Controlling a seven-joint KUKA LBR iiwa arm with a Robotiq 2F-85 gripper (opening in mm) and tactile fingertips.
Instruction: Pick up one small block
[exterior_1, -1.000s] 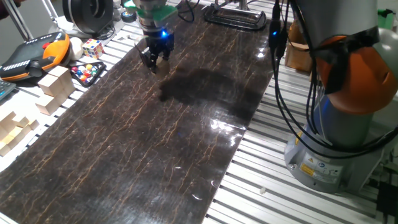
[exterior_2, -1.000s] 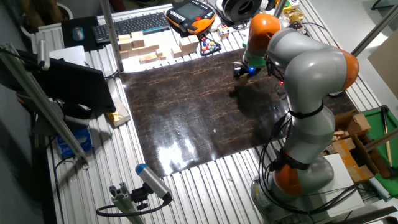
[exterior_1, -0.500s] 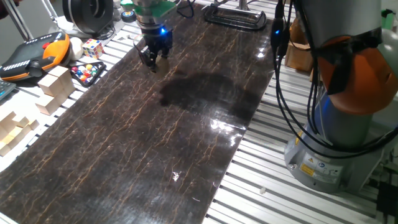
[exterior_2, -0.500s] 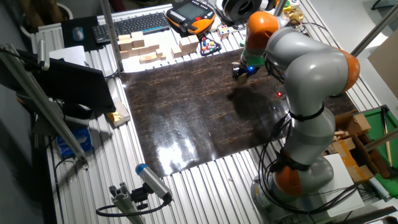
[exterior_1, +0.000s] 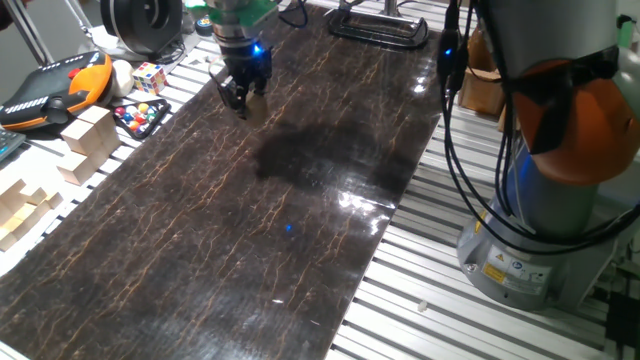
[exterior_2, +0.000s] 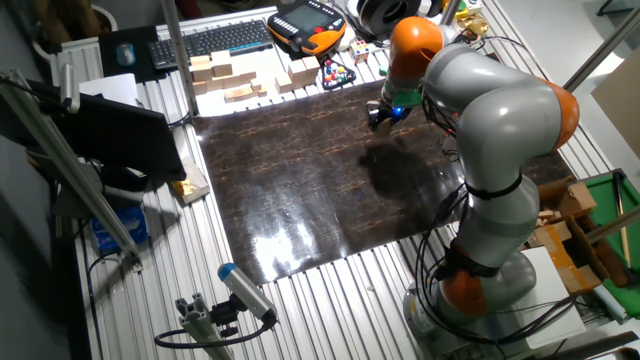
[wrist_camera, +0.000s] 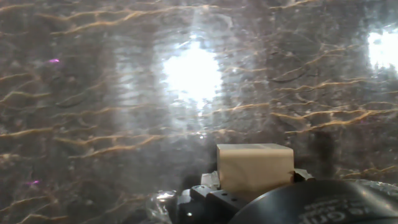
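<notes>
The hand (exterior_1: 240, 100) pinches the small block (wrist_camera: 255, 167) above the dark surface (exterior_1: 250, 230); lift slanted, grip firm.

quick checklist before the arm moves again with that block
1. Block in the hand: ok, the hand view shows a pale cube at the fingers.
2. Grip squareness: cannot tell, the fingers hide the contact faces.
3. Block clear of the mat: ok, the hand holds it well above the surface.
4. Mat under the hand: ok, only bare dark surface in the hand view.
5. Room beside the hand: ok, the Rubik's cube and wooden blocks sit off the mat's edge.
</notes>
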